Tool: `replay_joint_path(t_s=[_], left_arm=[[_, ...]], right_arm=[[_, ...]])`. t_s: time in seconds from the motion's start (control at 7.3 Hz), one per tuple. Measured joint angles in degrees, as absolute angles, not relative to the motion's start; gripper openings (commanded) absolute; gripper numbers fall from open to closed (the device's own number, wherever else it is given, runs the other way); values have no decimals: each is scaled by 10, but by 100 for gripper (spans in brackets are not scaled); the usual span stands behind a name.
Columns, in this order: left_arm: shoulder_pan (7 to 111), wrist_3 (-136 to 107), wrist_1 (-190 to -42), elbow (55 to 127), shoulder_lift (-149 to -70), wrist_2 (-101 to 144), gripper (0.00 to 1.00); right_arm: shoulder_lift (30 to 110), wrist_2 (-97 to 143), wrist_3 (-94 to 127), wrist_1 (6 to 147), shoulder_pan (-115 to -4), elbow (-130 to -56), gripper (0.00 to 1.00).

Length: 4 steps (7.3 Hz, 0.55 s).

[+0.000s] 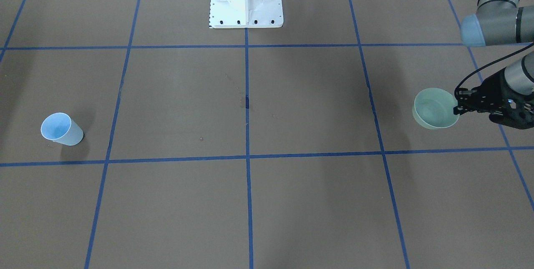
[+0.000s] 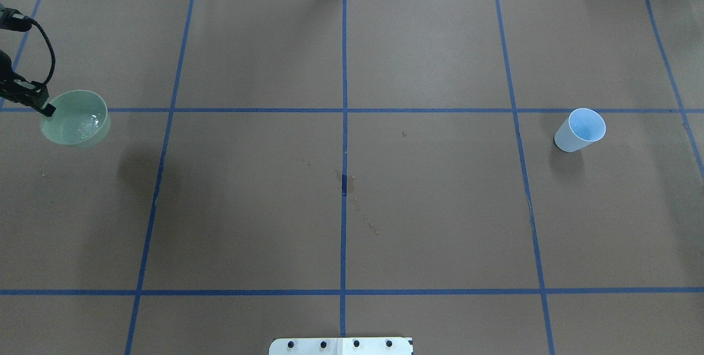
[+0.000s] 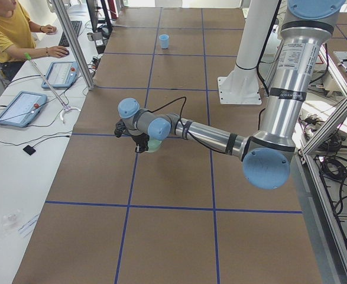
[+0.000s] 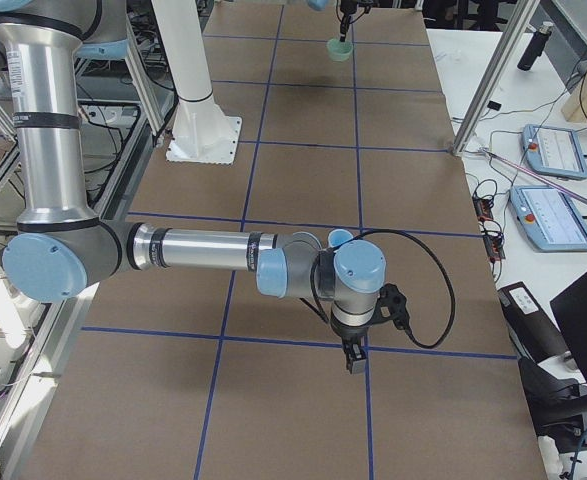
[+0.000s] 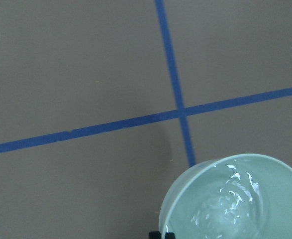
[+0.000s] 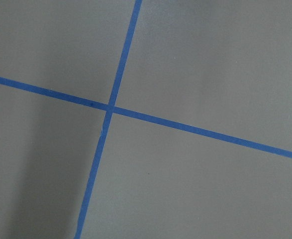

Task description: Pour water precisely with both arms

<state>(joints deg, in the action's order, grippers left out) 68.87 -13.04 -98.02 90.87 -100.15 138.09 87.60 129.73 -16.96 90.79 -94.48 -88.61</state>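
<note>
My left gripper [image 1: 459,108] is shut on the rim of a pale green bowl [image 1: 434,108] and holds it above the table at the robot's far left, its shadow offset below. The bowl also shows in the overhead view [image 2: 77,118], gripper [image 2: 47,108] at its left rim. Water [image 5: 230,204] glints as ripples in the bowl's bottom. A light-blue cup [image 2: 580,130] stands upright on the robot's right side, also in the front view [image 1: 62,129]. My right gripper [image 4: 355,358] shows only in the exterior right view, pointing down near the cup [image 4: 340,238]; I cannot tell whether it is open.
The white pedestal [image 1: 246,2] stands at the table's middle on the robot's side. Small droplets [image 2: 357,201] lie near the table's centre. Blue tape lines grid the brown surface. An operator [image 3: 7,29] and tablets sit along the far edge.
</note>
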Motion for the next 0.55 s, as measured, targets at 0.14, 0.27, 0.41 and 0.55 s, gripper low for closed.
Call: replay_joint_path(t_s=[0.14,0.27,0.41,0.55], left_arm=[[707,-87,-981,882,-999,1382,0],[719,-53,-981,861,-998,1383,0],[725,-30,-982,849,-994,1383,0],[727,-18,-982,843,-989,1383,0]], right_arm=[[876,1297,-170,908,-945,-886,100],[875,1297,-170,908,-945,-887,100],[875,1297,-170,908,-945,-886,100],[874,1297,-170,908,-945,-886,100]])
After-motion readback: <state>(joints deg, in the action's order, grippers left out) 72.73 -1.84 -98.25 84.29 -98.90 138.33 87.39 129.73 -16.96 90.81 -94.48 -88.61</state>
